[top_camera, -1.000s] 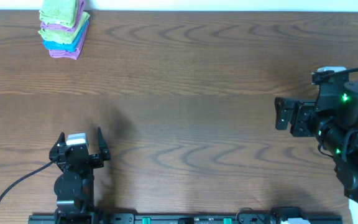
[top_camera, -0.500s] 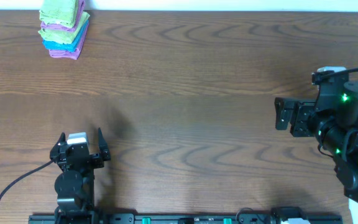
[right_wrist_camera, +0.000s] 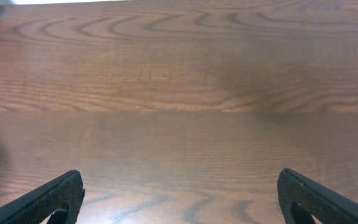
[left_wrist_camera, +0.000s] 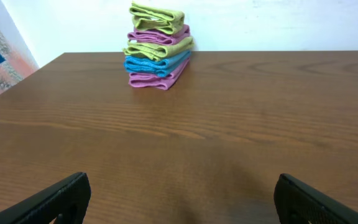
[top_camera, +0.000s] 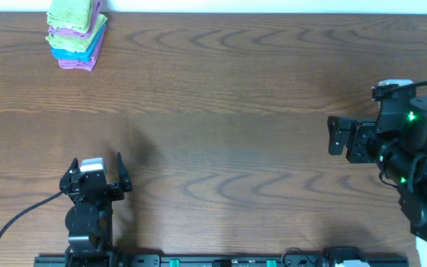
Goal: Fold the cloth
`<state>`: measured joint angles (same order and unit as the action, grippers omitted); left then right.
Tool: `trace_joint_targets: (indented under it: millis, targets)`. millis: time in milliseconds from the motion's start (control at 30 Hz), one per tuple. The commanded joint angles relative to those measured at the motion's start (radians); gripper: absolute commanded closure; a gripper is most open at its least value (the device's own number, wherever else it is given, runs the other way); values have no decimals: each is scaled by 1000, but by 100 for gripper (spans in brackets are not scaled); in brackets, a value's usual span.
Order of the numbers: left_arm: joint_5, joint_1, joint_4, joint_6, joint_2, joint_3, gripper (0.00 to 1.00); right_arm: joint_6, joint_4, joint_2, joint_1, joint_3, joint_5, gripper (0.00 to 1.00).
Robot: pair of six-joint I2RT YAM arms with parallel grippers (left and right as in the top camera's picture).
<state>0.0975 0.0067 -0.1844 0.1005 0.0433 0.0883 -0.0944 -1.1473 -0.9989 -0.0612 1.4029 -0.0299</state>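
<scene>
From overhead, my left gripper and right gripper wait spread and empty, well apart from the cloth topping the far-corner stack; both wrist views confirm nothing between my fingers.

1 stack of cloths is sitting far ahead of the left jaws: 2 green, 2 purple and 1 blue are showing, 5 layers in all. 2 grippers, left and right, are standing with jaws apart.
</scene>
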Motion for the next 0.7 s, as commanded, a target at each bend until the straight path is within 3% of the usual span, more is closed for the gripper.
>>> trace_joint_targets:
  millis: [0,400,667]
  targets:
    - [10,8,-11,-11,3,-29,5,-5,-1,6,-6,-2,-4,1]
    - [10,8,-11,-11,3,-29,5,-5,-1,6,-6,-2,-4,1]
    - [10,8,-11,-11,3,-29,5,147,39,138,26,-89,79,1]
